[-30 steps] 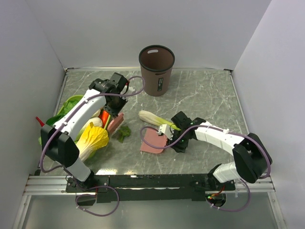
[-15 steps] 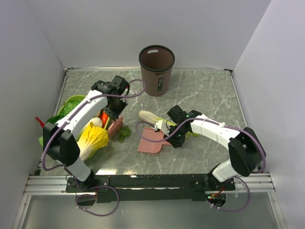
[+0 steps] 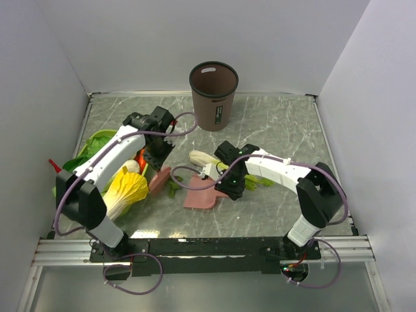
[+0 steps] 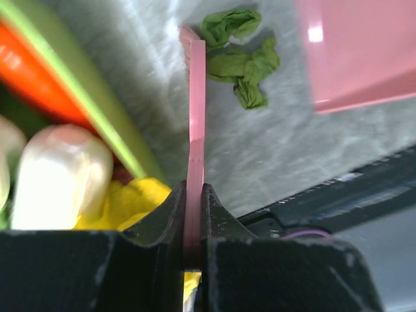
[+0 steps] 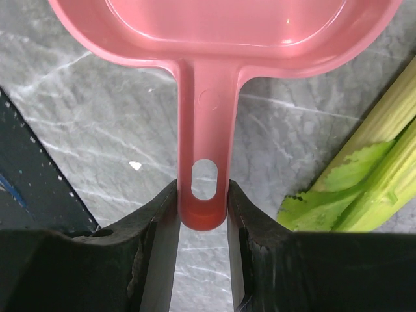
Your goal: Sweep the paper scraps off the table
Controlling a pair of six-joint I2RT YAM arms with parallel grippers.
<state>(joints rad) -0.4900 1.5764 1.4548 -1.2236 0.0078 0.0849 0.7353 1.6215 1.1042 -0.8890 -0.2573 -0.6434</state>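
From above, the paper scraps (image 3: pixel 172 188) are small crumpled dark-green bits on the tabletop (image 3: pixel 279 130), between the pink brush (image 3: pixel 159 178) and the pink dustpan (image 3: pixel 197 197). Open marble stretches right to the metal rim. The label on the brown bin (image 3: pixel 213 94) is too small to read.

Left wrist: the left tool (image 4: pixel 194 214) is clamped on the brush (image 4: pixel 196 117), and the scraps (image 4: pixel 240 62) lie just beside its tip.

Right wrist: the right tool (image 5: pixel 203 208) is clamped on the dustpan (image 5: pixel 227 26) handle.
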